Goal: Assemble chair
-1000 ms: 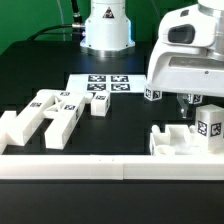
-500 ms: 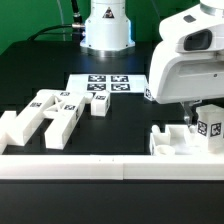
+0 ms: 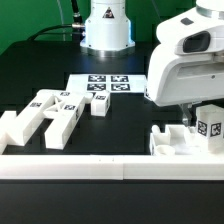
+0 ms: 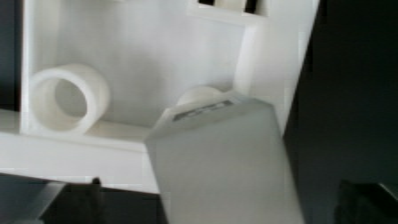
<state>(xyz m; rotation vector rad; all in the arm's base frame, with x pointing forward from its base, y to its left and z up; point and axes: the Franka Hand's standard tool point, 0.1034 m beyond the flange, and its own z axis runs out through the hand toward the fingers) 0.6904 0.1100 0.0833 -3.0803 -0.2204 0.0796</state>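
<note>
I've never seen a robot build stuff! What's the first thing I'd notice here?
The big white robot arm fills the exterior view's right, hanging just over a white chair part with a black-and-white tag. At that view's left lies a heap of loose white parts, with the marker board lying flat in the middle.

A matte black table (image 3: 130, 125), edged by a long white rail (image 3: 100, 167), carries the marker board (image 3: 100, 84) under even light.

Exterior view facing arm (image 3: 186, 60), wrist view tight on chair (image 4: 169, 70)
</note>
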